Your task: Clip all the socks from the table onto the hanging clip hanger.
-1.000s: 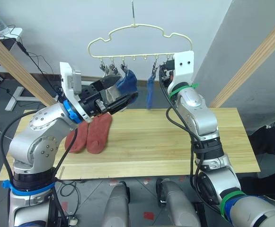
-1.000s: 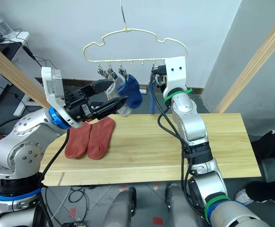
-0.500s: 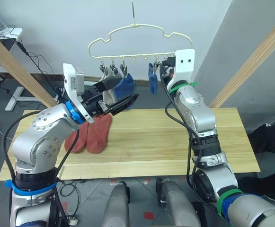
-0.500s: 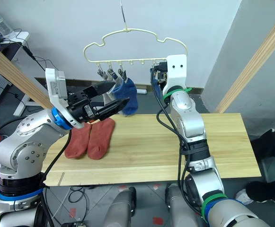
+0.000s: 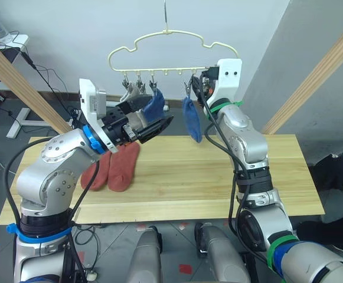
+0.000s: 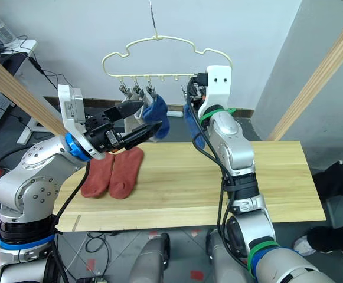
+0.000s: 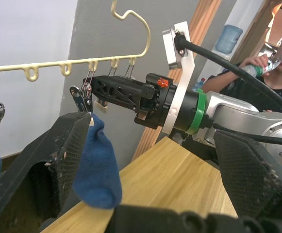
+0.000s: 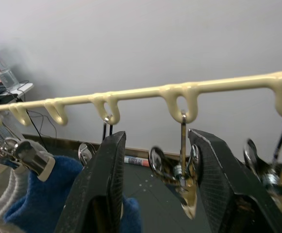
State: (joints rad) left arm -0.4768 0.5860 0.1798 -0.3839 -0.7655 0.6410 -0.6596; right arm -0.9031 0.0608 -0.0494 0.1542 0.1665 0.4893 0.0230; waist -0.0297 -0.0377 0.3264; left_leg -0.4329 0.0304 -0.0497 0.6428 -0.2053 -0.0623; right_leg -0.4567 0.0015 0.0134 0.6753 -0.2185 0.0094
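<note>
Two rust-red socks (image 5: 111, 167) lie side by side near the left end of the pale plank worktop (image 5: 218, 177), grey floor below and a white wall behind. Above, the clip hanger (image 5: 165, 56) carries grey and blue socks. Both tools are spread open and empty: the left tool (image 5: 150, 121) by the hanging socks, the right tool (image 8: 155, 194) straddling a clip.
</note>
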